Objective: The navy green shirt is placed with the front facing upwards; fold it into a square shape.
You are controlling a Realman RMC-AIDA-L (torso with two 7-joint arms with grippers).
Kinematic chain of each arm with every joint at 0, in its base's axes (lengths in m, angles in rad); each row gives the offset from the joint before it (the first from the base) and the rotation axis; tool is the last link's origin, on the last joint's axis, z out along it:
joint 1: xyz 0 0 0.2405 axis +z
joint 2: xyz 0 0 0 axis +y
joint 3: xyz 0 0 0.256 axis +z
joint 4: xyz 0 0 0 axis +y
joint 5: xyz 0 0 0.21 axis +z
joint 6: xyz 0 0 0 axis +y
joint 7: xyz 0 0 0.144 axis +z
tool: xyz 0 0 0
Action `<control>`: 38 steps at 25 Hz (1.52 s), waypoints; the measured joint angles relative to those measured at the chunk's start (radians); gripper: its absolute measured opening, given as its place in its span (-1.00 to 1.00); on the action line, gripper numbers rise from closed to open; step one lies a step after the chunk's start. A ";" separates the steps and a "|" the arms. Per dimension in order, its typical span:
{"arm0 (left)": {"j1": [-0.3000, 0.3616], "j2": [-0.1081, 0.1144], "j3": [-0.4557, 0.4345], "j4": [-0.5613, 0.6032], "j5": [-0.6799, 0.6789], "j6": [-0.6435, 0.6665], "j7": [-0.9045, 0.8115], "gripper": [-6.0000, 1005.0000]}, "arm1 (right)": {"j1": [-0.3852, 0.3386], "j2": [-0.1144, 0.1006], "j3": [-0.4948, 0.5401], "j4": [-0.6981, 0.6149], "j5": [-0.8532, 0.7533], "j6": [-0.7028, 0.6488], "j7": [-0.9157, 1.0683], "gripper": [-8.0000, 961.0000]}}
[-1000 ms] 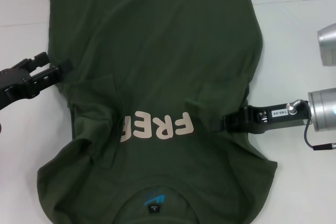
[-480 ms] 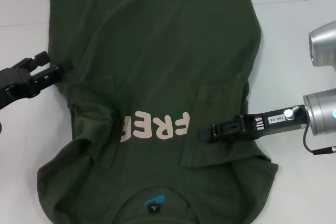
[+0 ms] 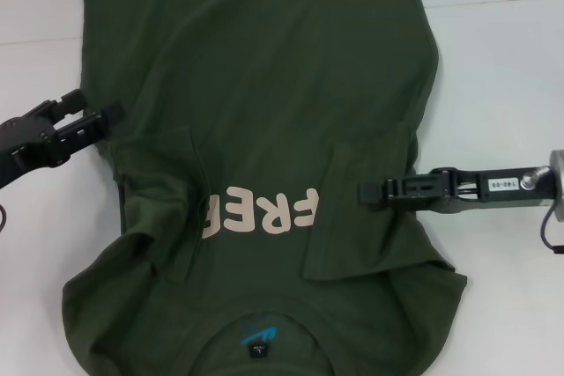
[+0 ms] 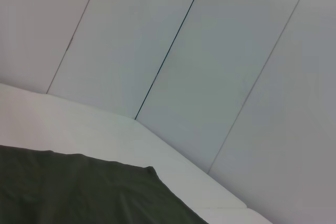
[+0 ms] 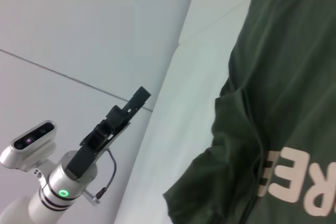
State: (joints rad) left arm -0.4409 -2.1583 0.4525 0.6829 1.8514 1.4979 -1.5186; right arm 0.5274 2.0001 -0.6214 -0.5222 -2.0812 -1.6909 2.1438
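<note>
lying under right pincer [image 3: 366,193]: shirt [image 3: 264,112]

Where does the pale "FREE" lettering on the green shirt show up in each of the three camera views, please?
Head view: the "FREE" lettering sits low and centre on the navy green shirt, between the two folded-in sleeves.
Left wrist view: not in it; only a plain corner of the shirt shows.
Right wrist view: partly in frame at the lower right edge.
Shared landmark: the left gripper, seen far off in the right wrist view.
</note>
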 joint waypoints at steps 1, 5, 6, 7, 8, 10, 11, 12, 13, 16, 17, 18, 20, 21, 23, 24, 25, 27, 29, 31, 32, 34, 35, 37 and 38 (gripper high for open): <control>0.001 0.000 0.000 0.000 0.000 0.001 0.000 0.80 | -0.007 -0.002 0.003 0.000 0.000 -0.001 -0.010 0.31; 0.002 0.002 0.000 0.000 0.001 0.006 0.000 0.80 | -0.033 -0.006 0.041 0.000 0.000 -0.022 -0.057 0.31; 0.002 0.004 0.000 0.000 0.002 0.009 0.000 0.80 | -0.038 -0.006 0.059 0.001 0.000 -0.033 -0.075 0.34; 0.001 0.006 0.000 0.000 0.004 0.014 -0.002 0.80 | -0.042 -0.006 0.074 0.002 0.001 -0.043 -0.090 0.38; 0.001 0.007 0.000 0.000 0.005 0.019 -0.003 0.80 | -0.046 -0.006 0.101 0.004 0.001 -0.058 -0.112 0.41; 0.002 0.010 0.000 0.000 0.008 0.031 -0.006 0.80 | -0.050 -0.002 0.142 0.007 0.002 -0.077 -0.149 0.48; 0.003 0.010 0.000 0.000 0.008 0.034 -0.006 0.80 | -0.051 0.000 0.158 0.007 0.002 -0.080 -0.164 0.51; 0.005 0.011 0.000 0.000 0.008 0.035 -0.009 0.80 | -0.053 0.003 0.176 0.008 0.002 -0.083 -0.179 0.55; 0.006 0.011 -0.001 0.000 0.007 0.036 -0.014 0.80 | -0.053 0.005 0.186 0.008 0.002 -0.085 -0.192 0.58; 0.008 0.011 -0.001 0.000 0.008 0.036 -0.016 0.80 | -0.049 0.011 0.204 0.012 0.002 -0.095 -0.223 0.81; 0.008 0.011 -0.001 0.000 0.008 0.036 -0.016 0.80 | -0.046 0.013 0.207 0.014 0.002 -0.096 -0.229 0.88; 0.013 0.011 0.000 0.002 0.011 0.033 -0.018 0.80 | -0.044 0.014 0.210 0.015 0.006 -0.095 -0.230 0.95; 0.031 0.013 -0.002 0.015 0.025 0.024 -0.003 0.80 | -0.041 0.015 0.211 0.016 0.020 -0.087 -0.231 0.96; 0.037 0.014 -0.003 0.020 0.028 0.024 0.001 0.80 | -0.040 0.016 0.211 0.016 0.030 -0.083 -0.231 0.96; 0.053 0.018 -0.004 0.036 0.035 0.024 0.013 0.80 | -0.038 0.016 0.211 0.016 0.040 -0.078 -0.232 0.96; 0.065 0.019 -0.005 0.046 0.038 0.027 0.021 0.80 | -0.036 0.016 0.211 0.016 0.041 -0.075 -0.235 0.96; 0.088 0.021 -0.006 0.068 0.040 0.047 0.036 0.80 | -0.035 0.016 0.211 0.016 0.041 -0.071 -0.238 0.96; 0.100 0.021 -0.006 0.078 0.042 0.061 0.045 0.80 | -0.033 0.018 0.212 0.016 0.042 -0.057 -0.242 0.95; 0.119 0.021 -0.012 0.094 0.048 0.093 0.062 0.80 | -0.030 0.019 0.213 0.016 0.044 -0.047 -0.242 0.95; 0.139 0.020 -0.031 0.108 0.062 0.128 0.089 0.80 | -0.029 0.020 0.213 0.017 0.053 -0.043 -0.242 0.95; 0.152 0.018 -0.053 0.111 0.075 0.148 0.111 0.80 | -0.029 0.020 0.213 0.017 0.060 -0.042 -0.241 0.95; 0.166 0.016 -0.078 0.113 0.091 0.167 0.133 0.80 | -0.028 0.019 0.213 0.017 0.078 -0.042 -0.235 0.95; 0.175 0.015 -0.093 0.113 0.103 0.180 0.146 0.80 | -0.028 0.018 0.214 0.018 0.085 -0.042 -0.233 0.95; 0.190 0.013 -0.113 0.114 0.142 0.192 0.158 0.80 | -0.029 0.016 0.217 0.018 0.095 -0.040 -0.231 0.95; 0.193 0.012 -0.116 0.114 0.155 0.193 0.161 0.80 | -0.030 0.016 0.220 0.018 0.105 -0.038 -0.229 0.95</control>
State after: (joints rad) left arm -0.2474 -2.1460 0.3364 0.7971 2.0064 1.6904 -1.3581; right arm 0.4976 2.0160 -0.4012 -0.5046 -1.9761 -1.7288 1.9146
